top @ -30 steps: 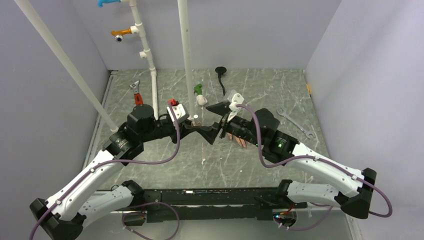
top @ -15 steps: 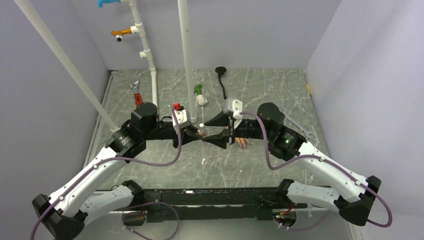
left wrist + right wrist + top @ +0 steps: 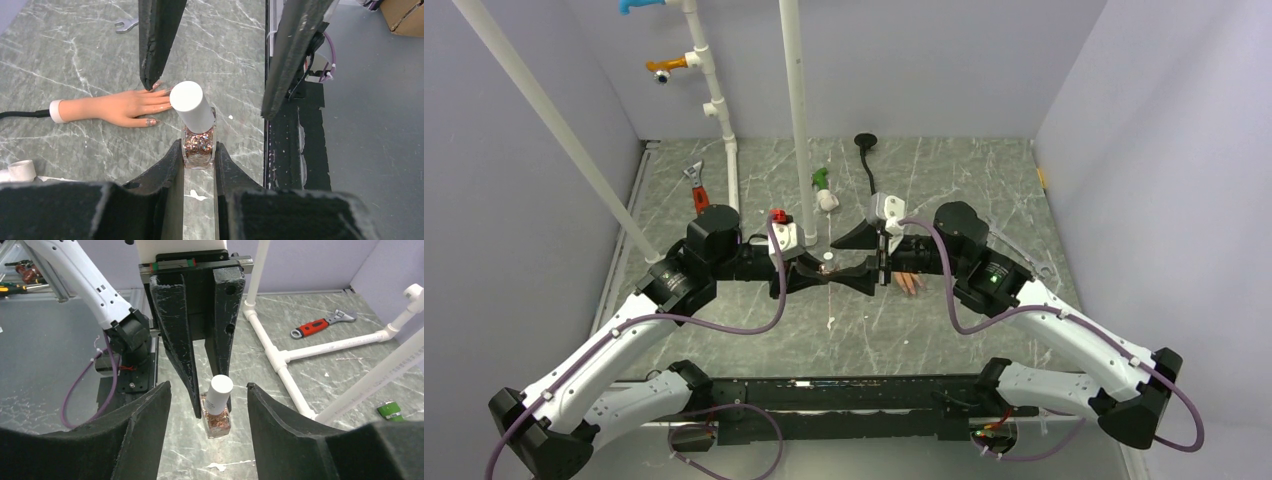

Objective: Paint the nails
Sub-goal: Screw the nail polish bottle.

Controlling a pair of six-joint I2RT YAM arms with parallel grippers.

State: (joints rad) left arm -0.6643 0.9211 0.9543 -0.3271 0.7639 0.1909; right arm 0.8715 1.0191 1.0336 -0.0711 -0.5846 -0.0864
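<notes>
Two claws are meeting at mid-table. My left claw [image 3: 198, 150] is clenching the small clear glass bottle of coppery glitter polish [image 3: 198, 145] by its body. Its base is clear of the grey marbled table top [image 3: 754, 330].

The bottle's tall white cylindrical cap [image 3: 192, 104] is standing roughly upright and leaning a little, its long axis running up out of the left fingers. My right claw [image 3: 209, 390] is pointing in from the right with fingers spread wide, gripping nothing. The cap is sitting between them, apart from both.

Judgement: the right claw is the one placed to take the cap, and closing on it is going to need a squeeze square across that leaning axis.

The peach rubber mannequin hand [image 3: 120, 107] is lying flat just right of the bottle, under the right claw, with its wrist toward the far side and its fingertips toward the near side. Its small pale oval nails [image 3: 151, 121] are lying just beside the bottle. The thumb nail is looking speckled.
</notes>
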